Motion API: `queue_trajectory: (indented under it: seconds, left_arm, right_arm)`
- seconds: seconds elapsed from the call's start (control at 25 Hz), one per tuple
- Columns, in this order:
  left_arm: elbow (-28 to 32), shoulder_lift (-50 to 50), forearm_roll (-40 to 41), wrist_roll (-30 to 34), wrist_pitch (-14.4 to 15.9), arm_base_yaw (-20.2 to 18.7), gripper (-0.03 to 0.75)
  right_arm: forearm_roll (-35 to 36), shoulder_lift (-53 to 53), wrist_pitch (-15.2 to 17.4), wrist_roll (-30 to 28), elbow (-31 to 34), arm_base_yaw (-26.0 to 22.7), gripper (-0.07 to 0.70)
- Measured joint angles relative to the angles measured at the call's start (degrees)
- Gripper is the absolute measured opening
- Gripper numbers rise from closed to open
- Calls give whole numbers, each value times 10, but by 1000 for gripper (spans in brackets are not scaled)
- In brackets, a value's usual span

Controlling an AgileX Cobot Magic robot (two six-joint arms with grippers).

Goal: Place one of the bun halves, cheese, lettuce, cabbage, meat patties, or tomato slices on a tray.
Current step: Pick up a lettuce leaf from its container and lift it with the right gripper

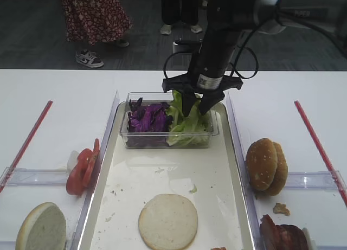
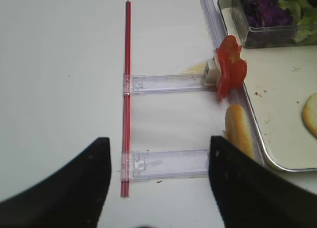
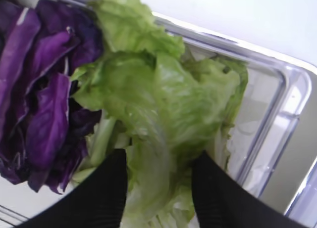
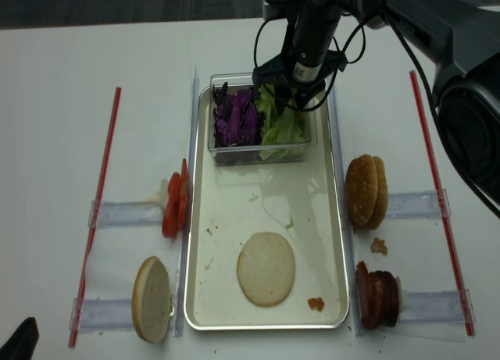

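Observation:
My right gripper [image 1: 194, 108] reaches down into the clear tub [image 1: 214, 132] at the far end of the tray [image 1: 135, 179]. Its black fingers [image 3: 106, 193] stand open on either side of a light-green lettuce [image 3: 163, 99] leaf that fills the gap between them. Purple cabbage [image 3: 44, 99] lies just to the left in the same tub. A bun half [image 1: 167, 221] rests cut face up on the tray. My left gripper [image 2: 159, 149] hangs open over the bare table, left of the tray, holding nothing. A pale cheese [image 2: 192, 68] edge shows beside the tomato slices [image 2: 230, 65].
Left of the tray stand tomato slices [image 1: 81, 166] and another bun half [image 1: 42, 227] in clear holders. On the right are two bun halves [image 1: 265, 166] and meat patties [image 1: 282, 236]. Red rods [image 1: 27, 139] mark both sides. People stand beyond the table's far edge.

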Motion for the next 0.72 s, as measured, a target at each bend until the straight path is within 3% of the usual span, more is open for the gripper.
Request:
queue_trajectory:
  seconds: [0.4,0.56,0.72]
  left_arm:
    - [0,0,0,0,0,0,412]
    - [0,0,0,-1,0,0,412]
    - [0,0,1,-1,0,0,412]
  right_arm:
    - [-10,0,0,10,0,0,174]
    - [-13,0,0,10,0,0,62]
    - [-14,0,0,10,0,0,36]
